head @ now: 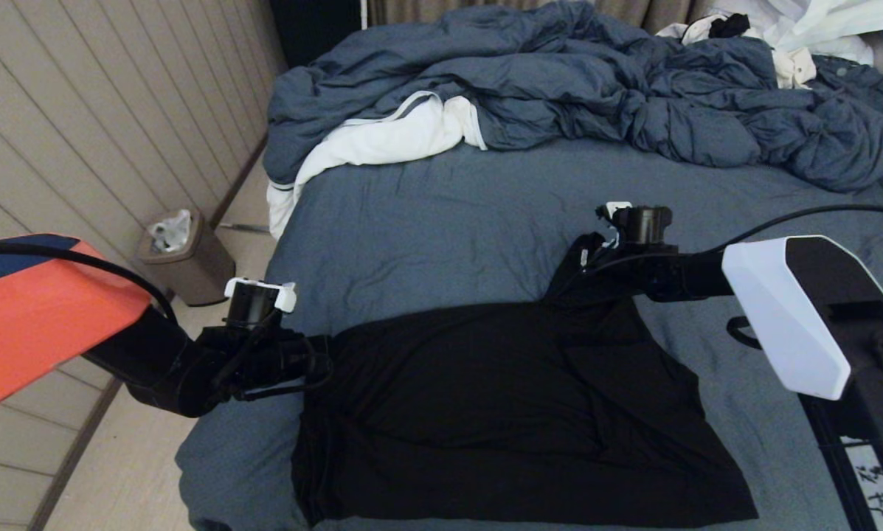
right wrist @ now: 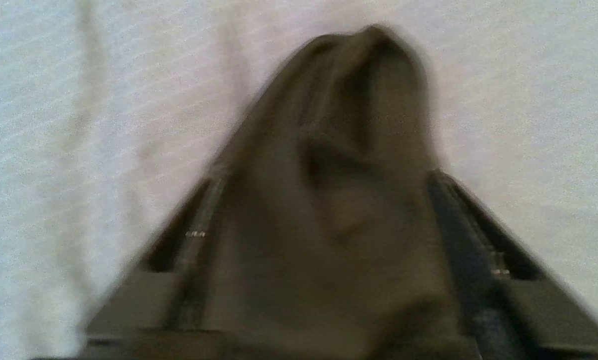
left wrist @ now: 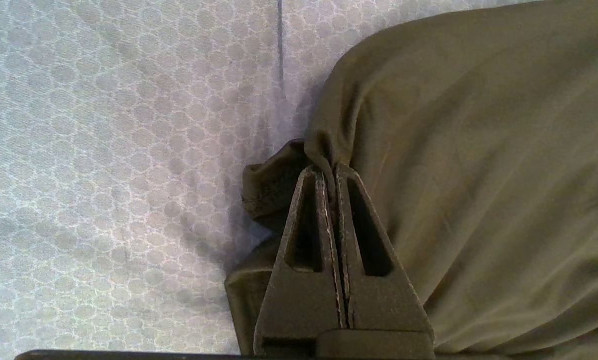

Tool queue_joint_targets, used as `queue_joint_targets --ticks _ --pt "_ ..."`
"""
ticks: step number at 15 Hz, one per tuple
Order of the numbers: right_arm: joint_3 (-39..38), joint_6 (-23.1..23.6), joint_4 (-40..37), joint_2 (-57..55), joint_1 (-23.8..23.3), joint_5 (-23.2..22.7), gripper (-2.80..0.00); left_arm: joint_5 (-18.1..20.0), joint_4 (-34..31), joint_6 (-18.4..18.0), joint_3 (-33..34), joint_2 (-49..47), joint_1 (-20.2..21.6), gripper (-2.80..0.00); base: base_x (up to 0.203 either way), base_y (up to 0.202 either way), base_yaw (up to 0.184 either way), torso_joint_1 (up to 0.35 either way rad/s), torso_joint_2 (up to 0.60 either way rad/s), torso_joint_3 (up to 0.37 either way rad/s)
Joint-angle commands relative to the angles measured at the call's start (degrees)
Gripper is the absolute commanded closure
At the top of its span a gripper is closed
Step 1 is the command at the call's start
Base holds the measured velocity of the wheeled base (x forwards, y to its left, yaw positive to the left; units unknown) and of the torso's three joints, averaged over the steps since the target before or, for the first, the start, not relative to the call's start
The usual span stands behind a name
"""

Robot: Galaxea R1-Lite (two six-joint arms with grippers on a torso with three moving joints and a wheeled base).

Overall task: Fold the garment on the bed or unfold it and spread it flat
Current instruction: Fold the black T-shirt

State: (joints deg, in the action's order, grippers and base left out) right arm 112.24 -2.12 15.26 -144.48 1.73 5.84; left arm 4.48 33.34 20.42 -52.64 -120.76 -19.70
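Garment [head: 515, 413] lies flat, lower middle of bed [head: 441, 214]. Left gripper [left wrist: 334, 172], fingers clenched on left corner. Right gripper [right wrist: 323, 200], fingers spread apart, cloth peak loose between. Right arm nearer raised corner.

head cam: high up, looking down over the bed [head: 441, 214]
wrist cams: right up close, behind each gripper
shared: the black garment [head: 515, 413] on the sheet
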Motion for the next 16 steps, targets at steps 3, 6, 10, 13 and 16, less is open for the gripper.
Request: queue_joint_targets --ticks 3,6,10,13,16 --pt "0.1 0.0 -0.2 -0.9 -0.1 -0.3 0.00 0.1 0.2 0.1 0.0 -0.3 -0.1 0.00 0.000 0.000 0.000 0.000 0.00 0.000" --pt "0.0 0.0 -0.1 -0.3 -0.1 -0.3 0.00 0.1 0.2 0.1 -0.1 -0.4 0.0 0.00 0.000 0.000 0.000 0.000 0.00 0.000" --pt "0.0 -0.2 0.0 0.4 -0.1 0.0 0.00 0.1 0.2 0.1 -0.4 -0.5 -0.1 0.00 0.000 0.000 0.000 0.000 0.00 0.000" --pt "-1.3 -0.7 -0.4 3.7 -0.2 0.2 0.00 0.0 0.2 0.1 -0.4 -0.1 0.0 0.00 0.000 0.000 0.000 0.000 0.00 0.000" --pt "-9.8 -0.9 -2.2 14.1 0.3 -0.1 0.00 0.0 0.2 0.1 0.3 1.6 0.0 0.00 0.000 0.000 0.000 0.000 0.00 0.000"
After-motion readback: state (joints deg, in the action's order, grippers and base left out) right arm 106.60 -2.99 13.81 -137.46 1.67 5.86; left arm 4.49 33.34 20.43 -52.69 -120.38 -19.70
